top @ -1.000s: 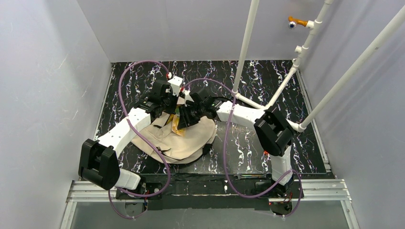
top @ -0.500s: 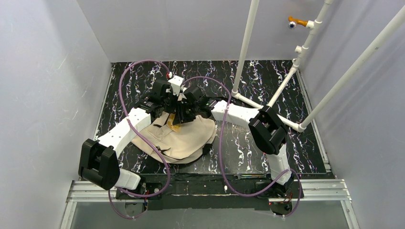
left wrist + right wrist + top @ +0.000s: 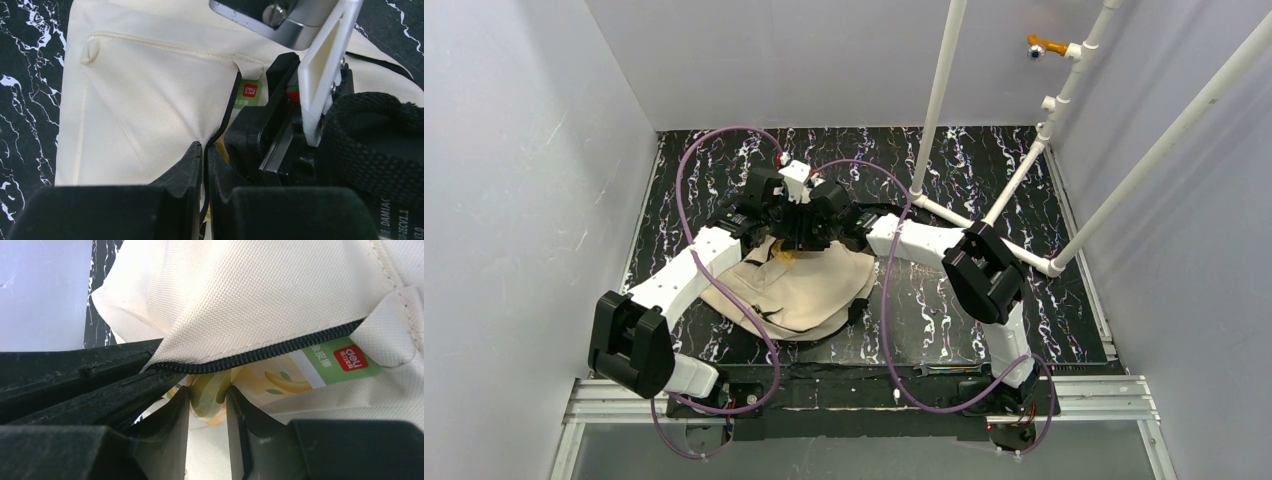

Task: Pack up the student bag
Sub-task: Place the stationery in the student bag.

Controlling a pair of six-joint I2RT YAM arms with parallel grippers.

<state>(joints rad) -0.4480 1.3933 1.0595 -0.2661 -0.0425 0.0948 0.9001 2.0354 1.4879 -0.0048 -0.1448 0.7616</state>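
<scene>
Currently your left pincer (image 3: 204, 150) is pinching open the soft beige fabric student bag (image 3: 145, 100) on the black marbled worktop (image 3: 984, 170); your right pincer (image 3: 208, 396), gripping a yellow banana-print packet (image 3: 280, 377), is pushing it further inside.

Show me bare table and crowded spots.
Free: table between student bag and right arm's base; far strip behind white pipes. Crowded: bag's far edge, where left gripper pinches its zipper lip and right gripper holds a yellow eraser pack.
</scene>
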